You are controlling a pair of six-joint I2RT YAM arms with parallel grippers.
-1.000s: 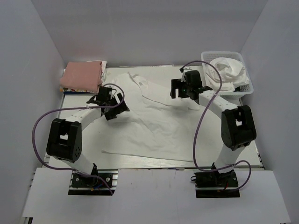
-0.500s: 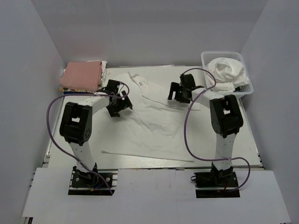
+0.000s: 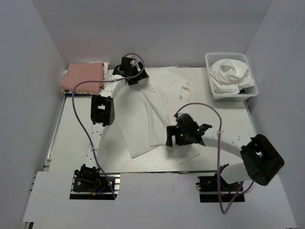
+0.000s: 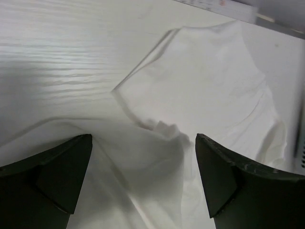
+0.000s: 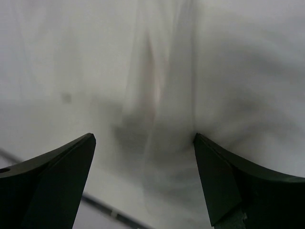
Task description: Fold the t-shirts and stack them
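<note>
The wrinkled white t-shirt [image 3: 147, 109] lies folded lengthwise while left tool [image 4: 143, 137] and right tool [image 5: 144, 137] gape wide, gripping nothing.

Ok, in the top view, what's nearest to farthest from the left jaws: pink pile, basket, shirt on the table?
1. Shirt on the table, right underneath them.
2. Pink pile, just to the left.
3. Basket, back right corner.

A white t-shirt [image 3: 148, 110] is laid wrinkled and partly folded lengthwise on the surface [image 3: 228, 119], slanting from far centre towards the near edge. More white cloth [image 3: 231, 74] is crumpled inside the basket [image 3: 233, 95].
</note>
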